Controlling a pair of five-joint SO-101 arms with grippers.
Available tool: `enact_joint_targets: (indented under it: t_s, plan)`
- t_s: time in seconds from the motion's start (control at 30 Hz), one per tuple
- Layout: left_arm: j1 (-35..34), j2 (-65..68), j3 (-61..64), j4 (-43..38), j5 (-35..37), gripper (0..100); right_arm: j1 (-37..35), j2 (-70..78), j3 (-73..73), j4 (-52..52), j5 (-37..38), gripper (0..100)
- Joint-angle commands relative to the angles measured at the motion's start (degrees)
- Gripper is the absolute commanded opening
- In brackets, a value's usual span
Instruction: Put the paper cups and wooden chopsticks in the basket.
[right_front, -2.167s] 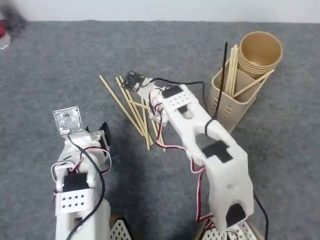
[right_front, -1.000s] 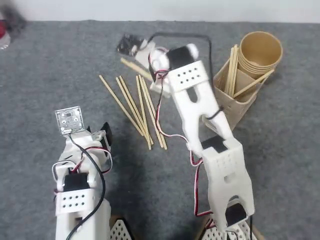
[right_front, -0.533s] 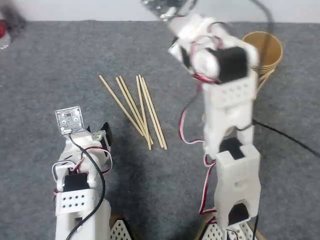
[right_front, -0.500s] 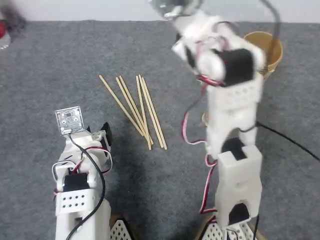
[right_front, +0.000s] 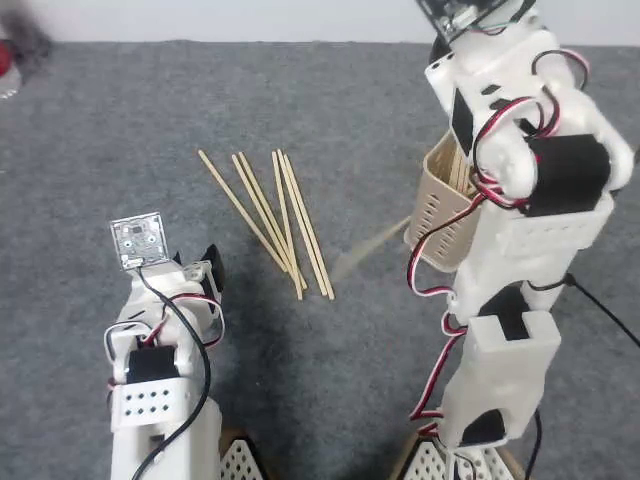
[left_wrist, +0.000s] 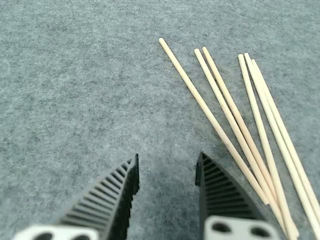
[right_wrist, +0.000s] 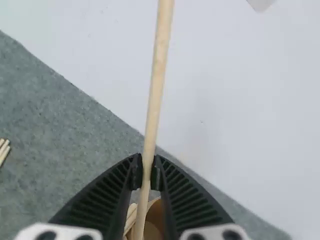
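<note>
Several wooden chopsticks (right_front: 272, 213) lie fanned on the grey carpet (right_front: 150, 120), and they appear again as chopsticks (left_wrist: 235, 125) just ahead of my left gripper (left_wrist: 167, 162). That left gripper (right_front: 207, 268) is open, low over bare carpet. The right arm (right_front: 520, 170) is raised over the tan basket (right_front: 432, 215) and hides the paper cups. My right gripper (right_wrist: 145, 167) is shut on one chopstick (right_wrist: 156, 95) that points away from it. A blurred pale stick (right_front: 368, 250) slants beside the basket's left wall.
A pale wall (right_front: 250, 18) borders the carpet's far edge. A red-and-clear object (right_front: 8, 62) sits at the far left corner. Open carpet stretches left of the chopsticks and between the two arm bases.
The right arm picked a chopstick out of the pile, then rose and swung right until it is over the basket. The left arm has not moved.
</note>
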Motion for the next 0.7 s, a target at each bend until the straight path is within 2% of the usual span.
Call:
enact_joint_targets:
  t_s: [0.0, 0.27, 0.47, 0.67]
  plan:
    - [0.09, -0.88, -0.31, -1.23, -0.26, 18, 0.84, -2.59, 0.88, 1.98, -5.63, 0.7]
    - [0.09, -0.88, -0.31, -1.14, -0.26, 18, 4.62, -2.95, 11.69, 2.42, -15.12, 0.7]
    - [0.26, -0.88, -0.31, -1.14, -0.26, 18, 5.14, -2.86, 21.19, 2.24, -15.65, 0.8]
    - [0.26, -0.88, -0.31, -1.14, -0.26, 18, 5.05, -1.19, 22.51, 1.80, -15.82, 0.8]
